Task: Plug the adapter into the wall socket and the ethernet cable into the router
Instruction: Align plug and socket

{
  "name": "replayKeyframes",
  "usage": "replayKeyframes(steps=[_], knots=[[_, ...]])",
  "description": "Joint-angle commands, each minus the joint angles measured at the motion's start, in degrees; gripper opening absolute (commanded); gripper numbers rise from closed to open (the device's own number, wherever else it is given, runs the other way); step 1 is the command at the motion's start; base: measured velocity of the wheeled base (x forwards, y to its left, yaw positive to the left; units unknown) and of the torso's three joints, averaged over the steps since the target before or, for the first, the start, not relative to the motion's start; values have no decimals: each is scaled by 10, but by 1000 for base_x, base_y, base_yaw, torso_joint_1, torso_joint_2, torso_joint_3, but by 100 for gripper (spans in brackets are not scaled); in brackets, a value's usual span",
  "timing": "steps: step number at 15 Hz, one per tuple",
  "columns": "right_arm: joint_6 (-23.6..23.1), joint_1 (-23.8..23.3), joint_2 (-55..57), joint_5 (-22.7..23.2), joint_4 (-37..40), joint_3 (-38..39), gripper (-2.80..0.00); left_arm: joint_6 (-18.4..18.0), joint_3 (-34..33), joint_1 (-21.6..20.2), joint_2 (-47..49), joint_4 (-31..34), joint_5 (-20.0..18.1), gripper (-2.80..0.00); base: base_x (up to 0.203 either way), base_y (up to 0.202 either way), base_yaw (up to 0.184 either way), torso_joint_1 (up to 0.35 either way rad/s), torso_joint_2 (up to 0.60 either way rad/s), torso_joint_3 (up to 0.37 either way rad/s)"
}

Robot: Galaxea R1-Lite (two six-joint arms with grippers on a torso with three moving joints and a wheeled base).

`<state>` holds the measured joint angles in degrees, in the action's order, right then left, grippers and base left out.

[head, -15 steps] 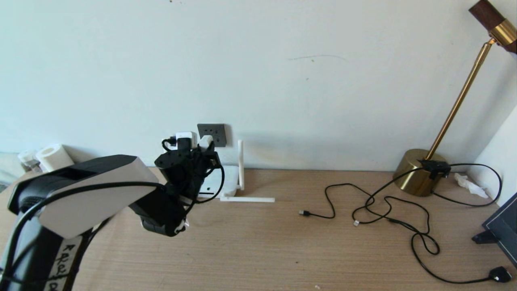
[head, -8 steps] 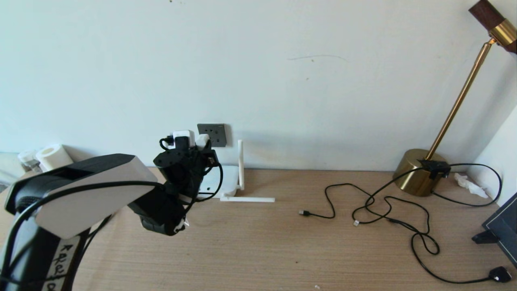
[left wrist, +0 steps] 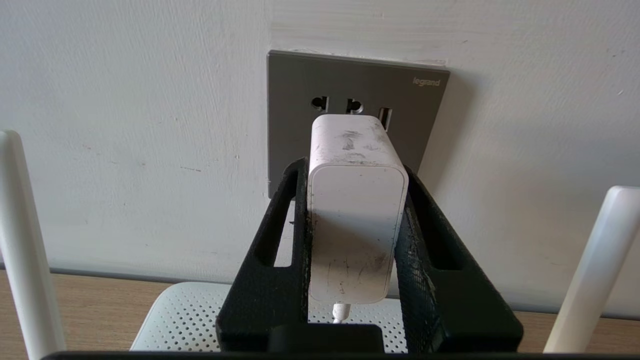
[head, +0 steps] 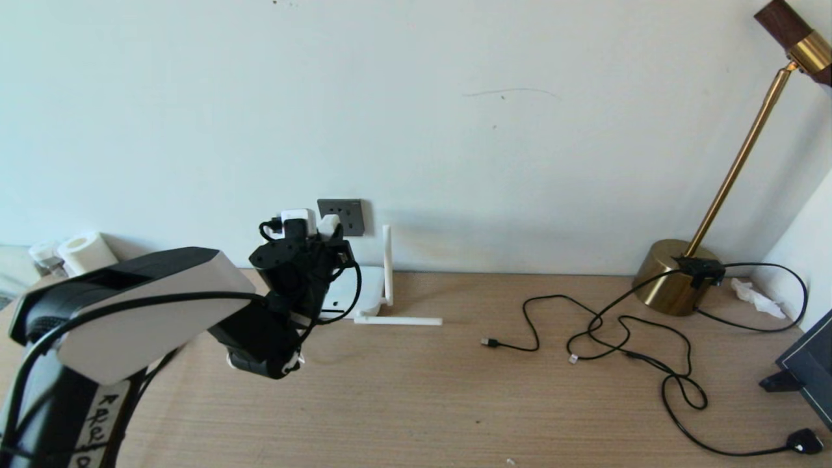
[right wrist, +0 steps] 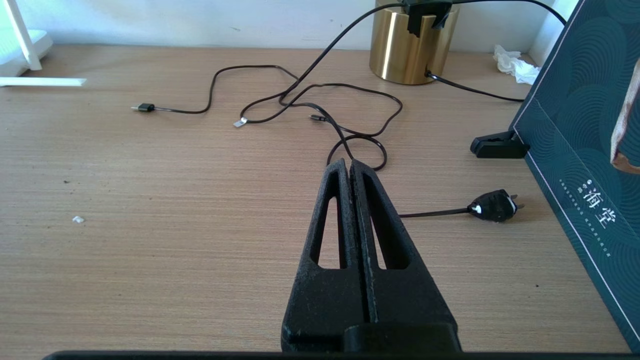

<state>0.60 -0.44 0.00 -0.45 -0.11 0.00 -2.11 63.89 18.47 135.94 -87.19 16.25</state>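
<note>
The left gripper (left wrist: 352,165) was raised at the back left of the wooden counter (head: 455,403), close to the pale wall. Its black fingers (left wrist: 280,240) were clamped on either side of the small white rounded cube-shaped adapter (left wrist: 356,210), which pointed at the dark grey square wall socket (left wrist: 357,95). The adapter's front sat at the lower part of the plate, below a row of pin holes; whether its pins were in the plate could not be told. A thin white cord left the adapter's rear end.

Below the socket, against the back edge of the counter, lay the flat white rounded router (head: 354,292), one slim stick antenna upright and another lying flat on the counter.

The right gripper (right wrist: 350,167) hovered over the right half of the counter with its fingers pressed together and nothing between them. Near it lay tangled thin black cables (head: 624,331), one ending in a small black plug (right wrist: 492,206) near the right edge. A round brass lamp base (head: 673,276) stood at the back right corner, and a dark teal patterned box (right wrist: 580,130) stood along the right edge.
</note>
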Motion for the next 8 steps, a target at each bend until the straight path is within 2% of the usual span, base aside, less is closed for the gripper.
replayKeyframes(steps=[1,4,8], knots=[[0,0,1,0,-1,0,-280,0,0,0,-1,-5,1,-280,0,0,0,0,0,0],[0,0,1,0,0,0,-280,-1,27,-6,8,-5,1,-280,0,0,0,0,0,0],[0,0,1,0,0,0,-280,0,28,-8,19,-5,1,-280,0,0,0,0,0,0]])
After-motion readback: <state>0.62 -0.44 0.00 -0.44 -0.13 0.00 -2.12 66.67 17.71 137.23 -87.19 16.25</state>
